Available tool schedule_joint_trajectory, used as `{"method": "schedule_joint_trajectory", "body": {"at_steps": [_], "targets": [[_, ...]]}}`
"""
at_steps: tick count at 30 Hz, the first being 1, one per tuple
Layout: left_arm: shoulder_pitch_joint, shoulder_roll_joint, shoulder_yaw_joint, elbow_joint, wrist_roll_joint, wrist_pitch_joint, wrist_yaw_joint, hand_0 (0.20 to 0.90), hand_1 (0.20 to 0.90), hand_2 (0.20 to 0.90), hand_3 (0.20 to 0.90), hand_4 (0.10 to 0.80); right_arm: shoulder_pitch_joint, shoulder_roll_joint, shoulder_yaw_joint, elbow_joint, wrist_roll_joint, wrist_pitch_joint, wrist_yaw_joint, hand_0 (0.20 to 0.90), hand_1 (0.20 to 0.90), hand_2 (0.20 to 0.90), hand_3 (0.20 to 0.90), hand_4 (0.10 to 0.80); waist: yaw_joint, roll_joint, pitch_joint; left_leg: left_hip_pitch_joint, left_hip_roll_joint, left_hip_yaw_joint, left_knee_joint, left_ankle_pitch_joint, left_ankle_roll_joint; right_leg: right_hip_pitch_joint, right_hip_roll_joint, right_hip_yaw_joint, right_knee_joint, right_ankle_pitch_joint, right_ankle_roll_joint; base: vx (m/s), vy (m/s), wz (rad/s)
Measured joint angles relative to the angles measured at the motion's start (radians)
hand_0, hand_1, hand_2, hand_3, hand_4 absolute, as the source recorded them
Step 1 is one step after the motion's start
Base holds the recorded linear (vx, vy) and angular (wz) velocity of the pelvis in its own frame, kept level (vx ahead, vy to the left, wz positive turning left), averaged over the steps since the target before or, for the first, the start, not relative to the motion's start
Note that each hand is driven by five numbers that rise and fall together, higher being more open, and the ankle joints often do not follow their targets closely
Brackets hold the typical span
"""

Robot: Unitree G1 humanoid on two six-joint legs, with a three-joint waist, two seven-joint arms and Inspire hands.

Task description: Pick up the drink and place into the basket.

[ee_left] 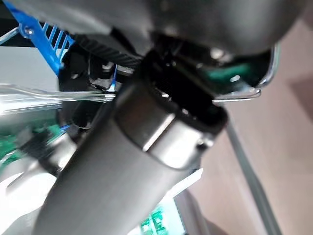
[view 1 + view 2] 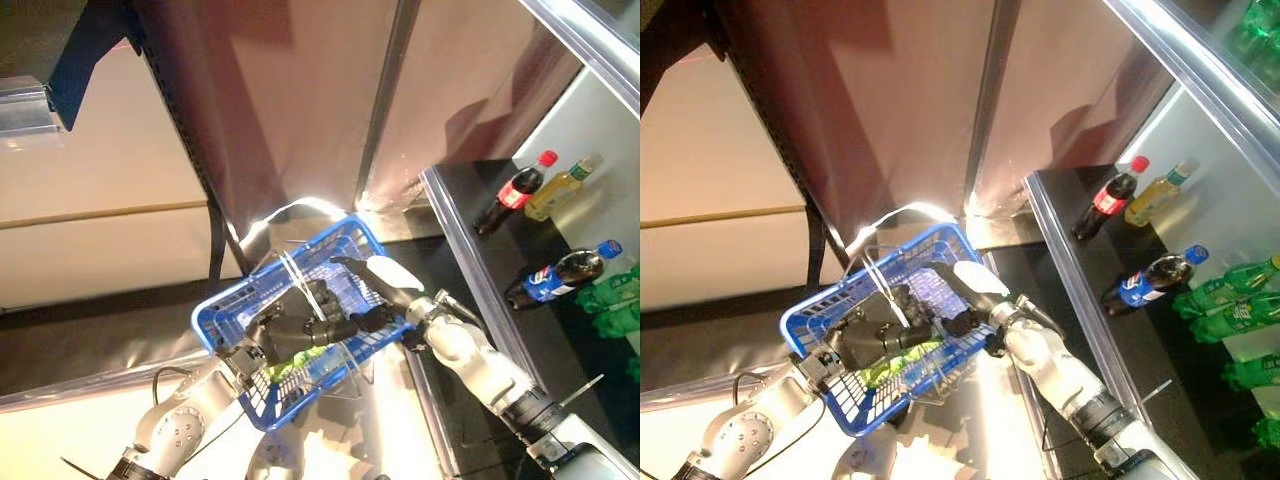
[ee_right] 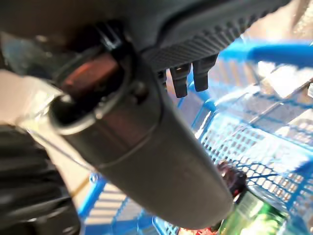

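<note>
Setting: a store aisle with a brown-pink panel wall behind and a dark shelf (image 2: 480, 250) on the robot's right. On that shelf stand a red-capped cola bottle (image 2: 512, 192), a yellow drink bottle (image 2: 558, 188) just beside it, a blue-capped cola bottle (image 2: 556, 275) nearer, and green bottles (image 2: 1220, 305) further along.

The blue basket (image 2: 225, 315) is carried in front of the robot, tilted, with its wire handles (image 2: 300, 275) raised. The left arm comes up from below at the basket's near corner.

Task item: a green drink bottle (image 3: 252, 215) lies low inside the basket; green shows through the mesh in both eye views. A dark-capped item sits touching it in the right wrist view; I cannot identify it.

Right hand (image 2: 375, 290): reaching over the basket's right rim, wrist bent downward, fingers extended into the interior above the green bottle. The fingers appear straight and clasp nothing, so I judge the drink released.

Left hand (image 2: 262, 340): dark bulk at the basket's near wall beside the handle wires. Its fingers are closed round the handle.

Judgement: the placing step appears nearly done. To finish well, the right hand should lift straight up clear of the handle wires before swinging away, while the left arm keeps the basket level enough that the bottle does not roll.
</note>
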Motion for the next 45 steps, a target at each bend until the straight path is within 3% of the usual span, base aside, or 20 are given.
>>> {"method": "schedule_joint_trajectory", "body": {"at_steps": [8, 12, 20, 31, 37, 45], "targets": [[0.035, -0.051, 0.066, 0.066, 0.0, -0.084, 0.054, 0.3, 0.3, 0.3, 0.2, 0.1, 0.123, 0.023, -0.082, -0.043, 0.159, -0.048, -0.031, 0.9, 0.9, 0.9, 0.9, 0.8, -0.025, -0.002, -0.001, 0.004, 0.011, 0.039, 0.0, -0.006, 0.0, -0.017, -0.001, 0.036, 0.0, 0.007, -0.003, -0.006, 0.022, -0.12], [0.113, -0.095, 0.157, 0.101, -0.021, -0.11, 0.075, 0.3, 0.3, 0.3, 0.2, 0.1, 0.213, 0.079, -0.16, -0.043, 0.235, -0.079, -0.035, 0.9, 0.9, 0.9, 0.9, 0.8, -0.067, -0.01, -0.007, 0.007, 0.015, 0.063, 0.0, -0.011, 0.002, -0.027, -0.003, 0.06, 0.0, 0.011, -0.004, -0.002, 0.026, -0.17], [0.16, -0.146, 0.217, 0.24, -0.025, -0.123, 0.109, 0.3, 0.3, 0.3, 0.2, 0.1, 0.316, 0.09, -0.226, -0.013, 0.308, -0.114, -0.031, 0.9, 0.9, 0.9, 0.9, 0.8, -0.131, -0.011, -0.007, 0.022, 0.026, 0.101, -0.001, -0.017, 0.002, -0.035, -0.003, 0.094, 0.0, 0.017, -0.007, 0.014, 0.018, -0.14], [0.184, -0.17, 0.252, 0.365, -0.024, -0.167, 0.109, 0.3, 0.3, 0.3, 0.2, 0.1, 0.426, 0.099, -0.289, 0.089, 0.309, -0.172, -0.005, 0.9, 0.9, 0.9, 0.9, 0.8, -0.193, 0.001, -0.015, 0.036, 0.033, 0.13, -0.001, -0.026, 0.001, -0.039, -0.003, 0.122, 0.0, 0.018, -0.009, 0.006, -0.003, -0.08], [0.184, -0.212, 0.252, 0.52, -0.015, -0.174, 0.109, 0.3, 0.3, 0.3, 0.2, 0.1, 0.437, 0.133, -0.306, 0.184, 0.309, -0.183, -0.013, 0.9, 0.9, 0.9, 0.9, 0.8, -0.228, 0.024, -0.036, 0.038, 0.034, 0.134, -0.001, -0.027, 0.0, -0.039, -0.002, 0.132, 0.0, 0.018, -0.009, 0.002, -0.001, -0.01], [0.183, -0.233, 0.253, 0.728, 0.003, -0.174, 0.104, 0.3, 0.3, 0.3, 0.2, 0.1, 0.445, 0.184, -0.316, 0.394, 0.317, -0.193, -0.049, 0.9, 0.9, 0.9, 0.9, 0.8, -0.248, 0.025, -0.09, 0.045, 0.037, 0.144, -0.005, -0.037, 0.007, -0.039, -0.002, 0.141, 0.0, 0.018, -0.009, -0.001, 0.0, -0.03]]}}
